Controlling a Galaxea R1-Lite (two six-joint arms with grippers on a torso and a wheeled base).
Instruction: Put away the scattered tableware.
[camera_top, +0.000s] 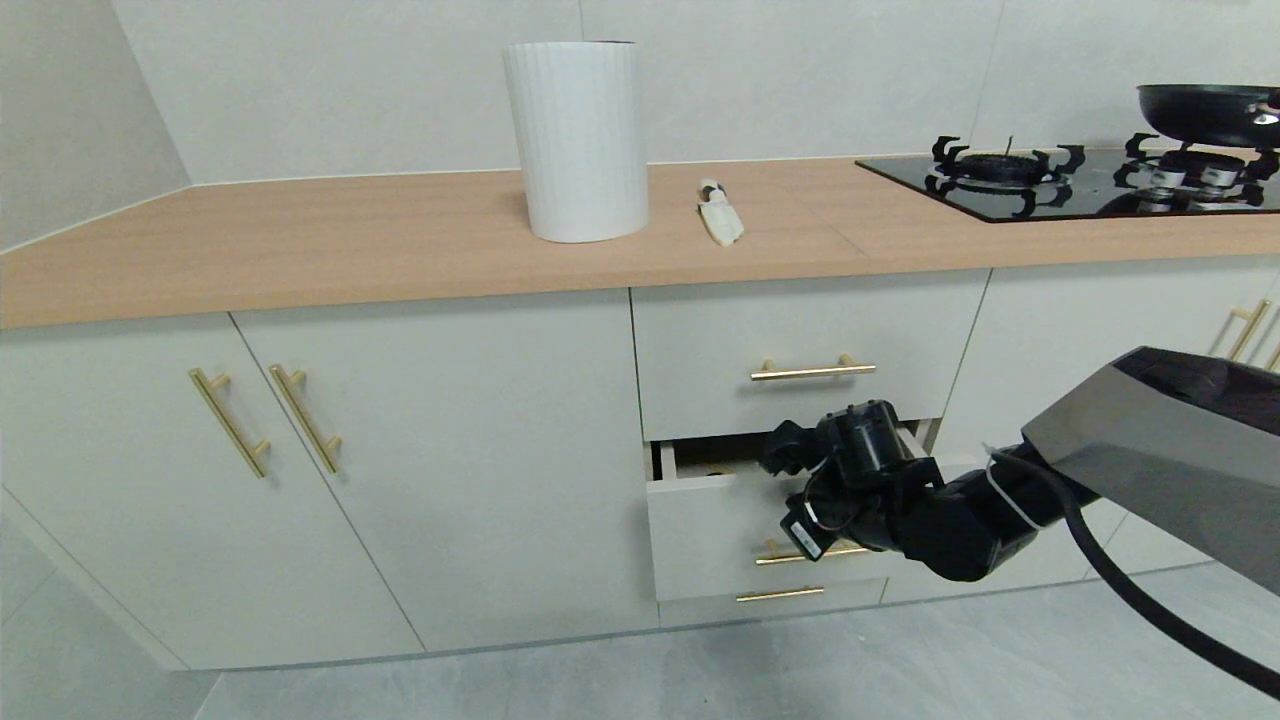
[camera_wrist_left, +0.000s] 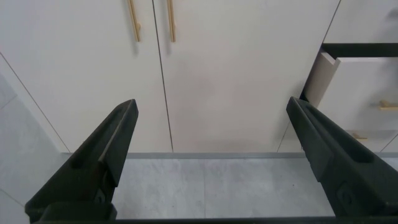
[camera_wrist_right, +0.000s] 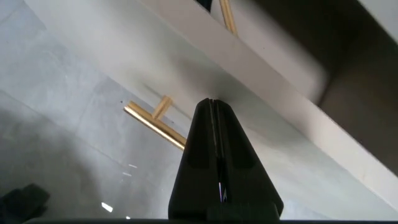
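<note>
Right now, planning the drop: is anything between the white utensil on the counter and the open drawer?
Yes. The drawer is only slightly open, and the shut right gripper sits at its gap.

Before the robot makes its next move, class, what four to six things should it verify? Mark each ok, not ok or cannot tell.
1. Middle drawer open: ok, pulled partly out.
2. Right gripper free of load: ok, fingers pressed together with nothing between them, close to the drawer front.
3. Left gripper ready to pick: ok, open and empty, facing the cabinet doors.
4. Tableware cleared: not ok, a white utensil lies on the countertop beside the ribbed white container.
5. Room inside the drawer: cannot tell, the interior is mostly hidden.
</note>
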